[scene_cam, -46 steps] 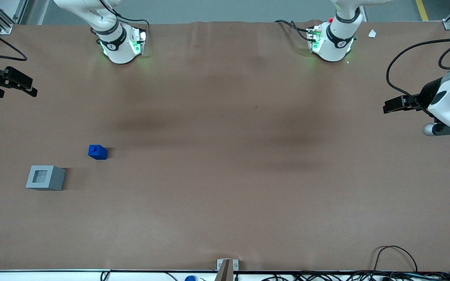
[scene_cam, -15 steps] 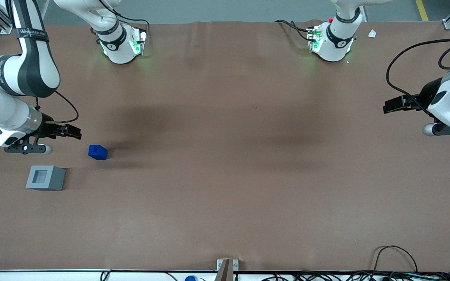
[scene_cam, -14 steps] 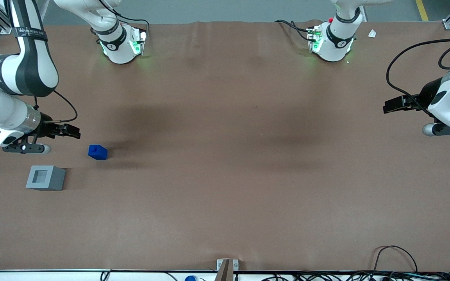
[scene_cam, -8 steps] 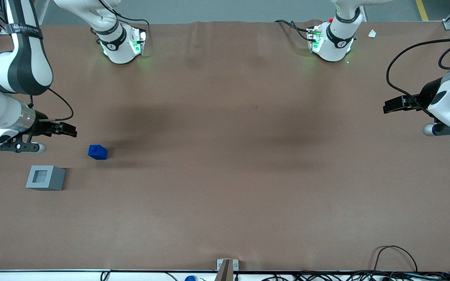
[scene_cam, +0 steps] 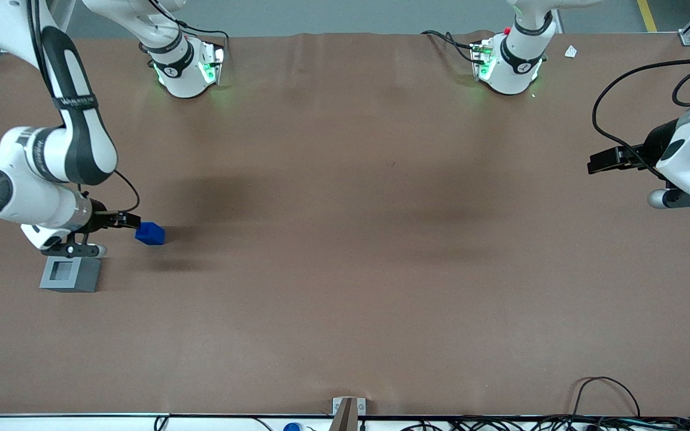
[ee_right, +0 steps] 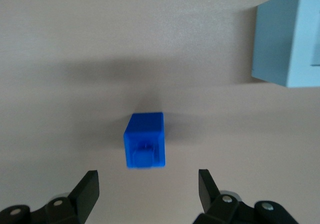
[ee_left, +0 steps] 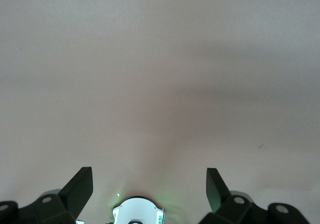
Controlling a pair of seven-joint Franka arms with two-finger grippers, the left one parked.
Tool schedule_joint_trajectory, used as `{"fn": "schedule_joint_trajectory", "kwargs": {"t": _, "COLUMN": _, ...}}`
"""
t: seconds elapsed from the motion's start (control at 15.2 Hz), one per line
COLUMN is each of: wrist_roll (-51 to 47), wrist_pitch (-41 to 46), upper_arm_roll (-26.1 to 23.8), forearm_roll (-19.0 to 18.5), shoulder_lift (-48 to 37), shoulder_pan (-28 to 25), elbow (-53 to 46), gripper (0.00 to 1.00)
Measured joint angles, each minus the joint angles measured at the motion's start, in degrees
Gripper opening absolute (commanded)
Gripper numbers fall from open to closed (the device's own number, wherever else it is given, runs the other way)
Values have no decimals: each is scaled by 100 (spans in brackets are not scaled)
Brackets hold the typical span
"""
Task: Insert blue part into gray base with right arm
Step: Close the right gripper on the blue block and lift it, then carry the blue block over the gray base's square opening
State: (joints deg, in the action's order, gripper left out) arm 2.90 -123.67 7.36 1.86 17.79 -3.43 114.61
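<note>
hovering just beside the blue part [scene_cam: 150,233], the right arm's tool [scene_cam: 129,221] has its fingers [ee_right: 88,186] spread apart, gripping nothing. blue part sits upright on the brown worktop [scene_cam: 345,269], stud up. the gray base [scene_cam: 69,273] rests near the blue part, closer to the front camera, not touching.

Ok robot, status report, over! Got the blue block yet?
Gripper open, above the blue part, not gripping. Part on table. Gray base empty, apart. Nothing in the way.
</note>
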Motion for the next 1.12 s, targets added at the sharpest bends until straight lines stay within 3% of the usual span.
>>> {"fn": "schedule_joint_trajectory", "kwargs": {"t": 0.72, "wrist_roll": 0, "wrist_pitch": -649, "upper_arm_roll": -10, "forearm_roll": 1, "shoulder_lift": 412, "shoulder_pan": -205, "elbow": 465, "gripper": 82}}
{"fn": "schedule_joint_trajectory", "kwargs": {"t": 0.86, "wrist_roll": 0, "wrist_pitch": -713, "upper_arm_roll": 1, "forearm_roll": 1, "shoulder_lift": 459, "shoulder_pan": -204, "elbow": 513, "gripper": 66}}
{"fn": "schedule_joint_trajectory", "kwargs": {"t": 1.12, "wrist_roll": 0, "wrist_pitch": -768, "upper_arm_roll": 3, "forearm_roll": 2, "shoulder_lift": 528, "shoulder_pan": -204, "elbow": 511, "gripper": 23}}
